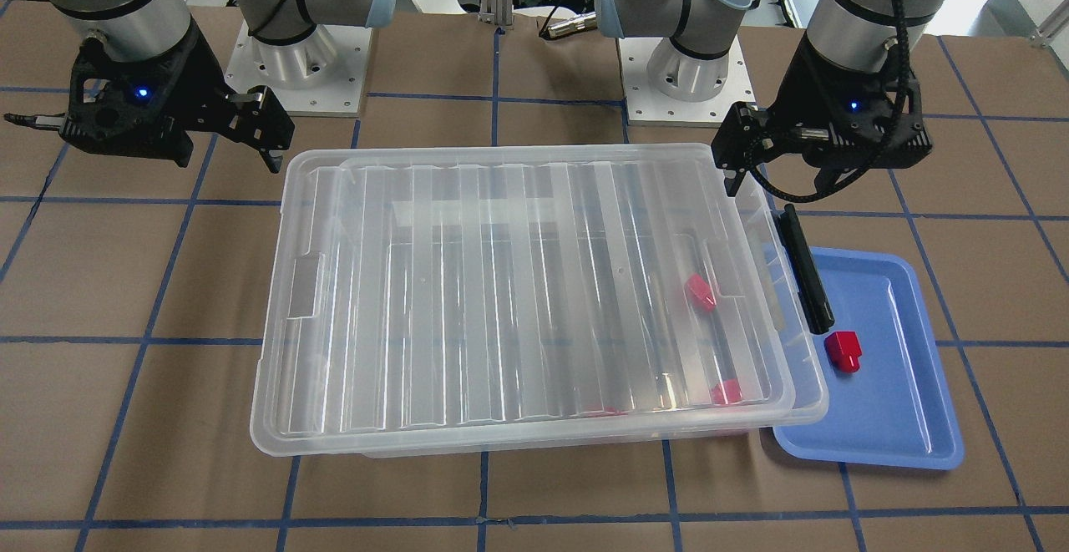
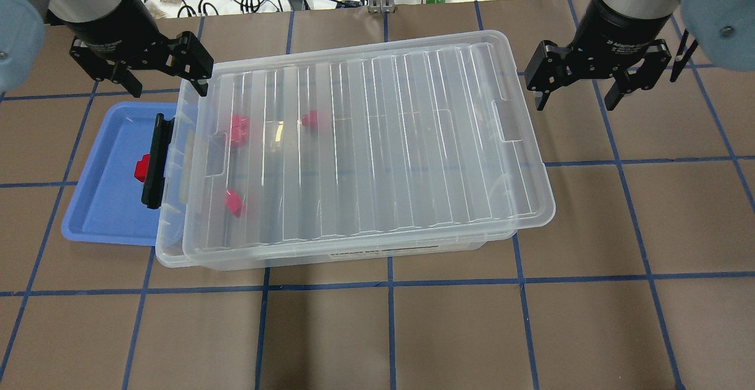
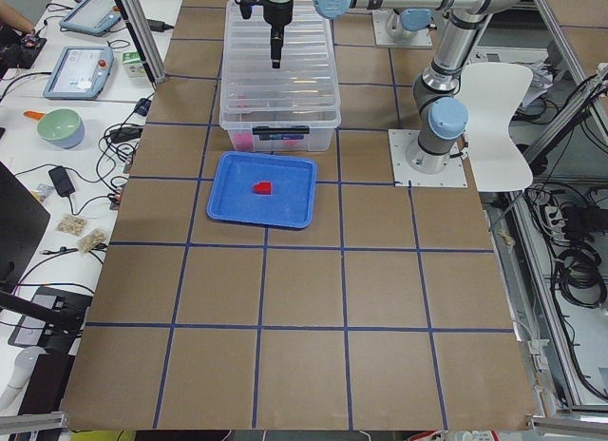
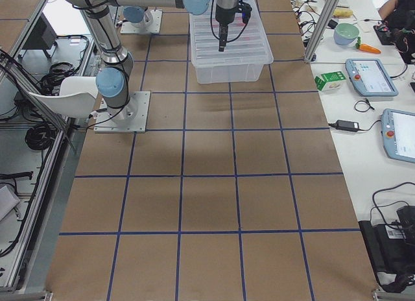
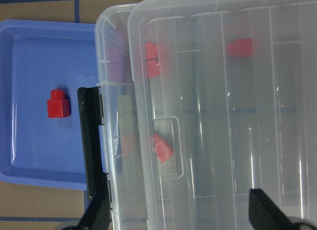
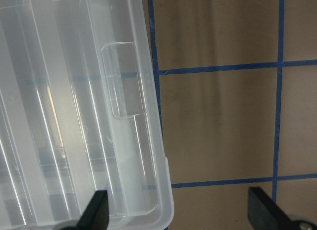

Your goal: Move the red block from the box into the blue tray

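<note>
Overhead exterior shows a block [image 2: 140, 169] in the tray [image 2: 100, 213], left fingers [image 2: 197, 65] and right fingers [image 2: 540, 77] spread wide and empty at either end of the lidded box [image 2: 295, 258]; placing looks done, leaving only retreat.

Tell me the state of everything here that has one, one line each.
Left pincer, open, empty.
Right pincer, open, empty.
Box, holds loose blocks.
Lid, on the box, slid askew, not seated.
Tray, holds one red block.
</note>
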{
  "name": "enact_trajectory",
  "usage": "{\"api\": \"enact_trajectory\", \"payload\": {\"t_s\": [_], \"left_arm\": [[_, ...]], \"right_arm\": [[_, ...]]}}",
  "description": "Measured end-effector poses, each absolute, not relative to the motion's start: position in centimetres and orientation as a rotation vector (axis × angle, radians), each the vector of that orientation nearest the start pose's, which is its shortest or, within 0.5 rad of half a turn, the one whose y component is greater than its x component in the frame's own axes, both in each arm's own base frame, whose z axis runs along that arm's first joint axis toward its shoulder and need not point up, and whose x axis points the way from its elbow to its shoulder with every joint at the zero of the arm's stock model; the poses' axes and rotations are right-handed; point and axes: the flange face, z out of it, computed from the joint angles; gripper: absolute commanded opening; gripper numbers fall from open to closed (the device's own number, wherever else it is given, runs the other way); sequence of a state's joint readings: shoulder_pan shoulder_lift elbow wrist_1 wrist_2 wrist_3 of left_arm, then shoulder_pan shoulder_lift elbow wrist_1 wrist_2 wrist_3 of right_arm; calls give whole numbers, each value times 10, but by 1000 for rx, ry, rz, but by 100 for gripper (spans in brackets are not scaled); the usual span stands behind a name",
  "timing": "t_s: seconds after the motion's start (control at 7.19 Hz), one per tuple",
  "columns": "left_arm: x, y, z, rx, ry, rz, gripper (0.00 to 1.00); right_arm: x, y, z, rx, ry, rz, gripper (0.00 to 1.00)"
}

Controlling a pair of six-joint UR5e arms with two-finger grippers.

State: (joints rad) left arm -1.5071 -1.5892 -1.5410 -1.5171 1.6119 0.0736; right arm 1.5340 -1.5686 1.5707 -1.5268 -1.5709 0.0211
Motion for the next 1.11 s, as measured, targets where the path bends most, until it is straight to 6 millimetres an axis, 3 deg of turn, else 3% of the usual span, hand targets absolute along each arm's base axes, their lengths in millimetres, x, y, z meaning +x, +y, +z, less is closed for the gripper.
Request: {"api": "enact_trajectory", "payload": {"t_s": [1.11], "left_arm": [[-98, -512, 496, 17, 3093, -87, 100]], "right_arm": [[114, -488, 484, 84, 3136, 120, 100]]}}
